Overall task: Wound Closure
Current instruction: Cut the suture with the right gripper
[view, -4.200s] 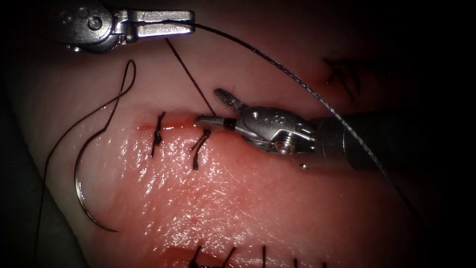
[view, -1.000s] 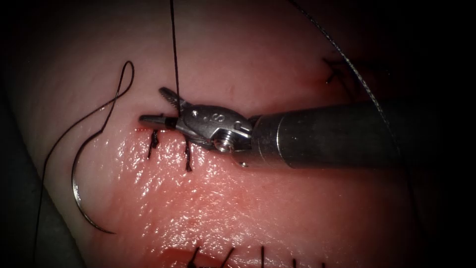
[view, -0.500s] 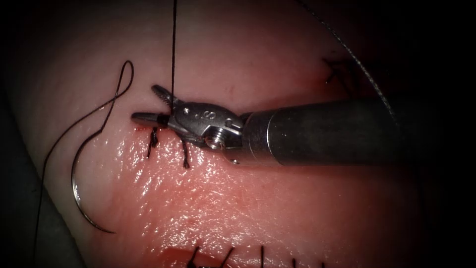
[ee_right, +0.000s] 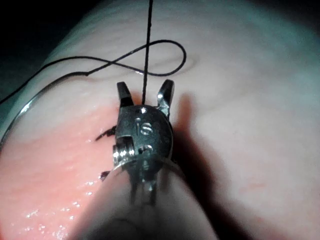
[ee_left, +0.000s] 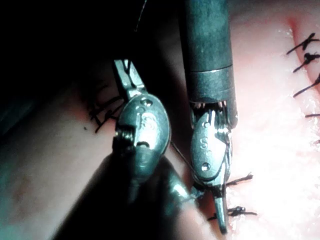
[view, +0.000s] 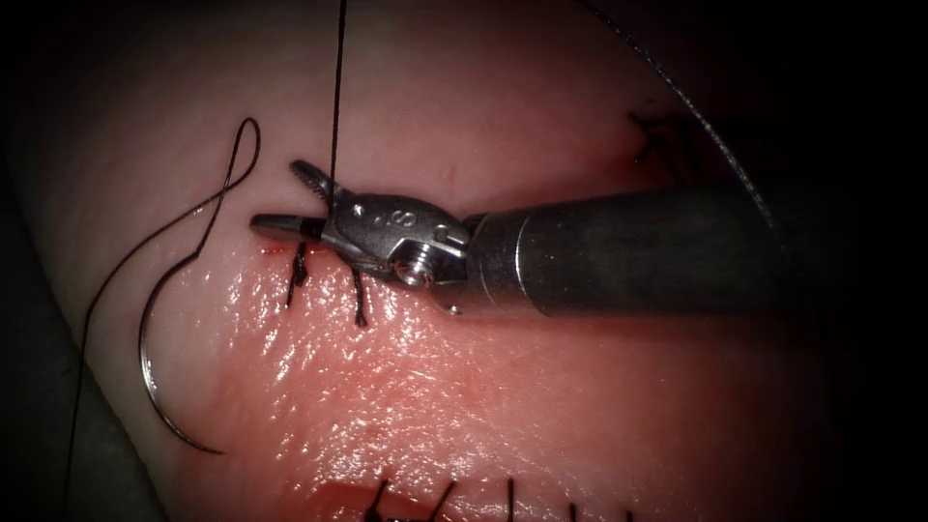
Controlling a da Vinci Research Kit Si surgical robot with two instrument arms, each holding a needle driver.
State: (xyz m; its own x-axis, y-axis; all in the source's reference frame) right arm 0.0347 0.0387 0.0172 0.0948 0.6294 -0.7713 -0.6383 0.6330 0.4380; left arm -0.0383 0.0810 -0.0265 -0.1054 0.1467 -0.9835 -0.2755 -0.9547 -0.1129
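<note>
The curved needle (view: 155, 387) lies free on the tissue (view: 503, 387) off the left end of the cut (view: 280, 249), held by neither tool and not in the tissue. Its thread loops (view: 242, 155) above it. A taut thread (view: 335, 97) rises straight up from the second stitch (view: 360, 300). My right tool (view: 280, 196) lies along the cut with its jaws open on either side of that thread (ee_right: 149, 40), holding nothing. The left tool (ee_left: 124, 70) is raised beside the right tool's shaft (ee_left: 207, 45), its jaws shut on the thread.
A first stitch (view: 298, 275) crosses the cut just left of the second. A row of older stitches (view: 445, 498) runs along the near edge, and another knot (view: 667, 140) sits far right. A thicker grey strand (view: 696, 106) arcs over the right shaft. Red fluid wets the tissue.
The right tool has slid left along the cut, jaws open, until they straddle the thread. The left tool rose out of the endoscope view, pulling the thread upright.
</note>
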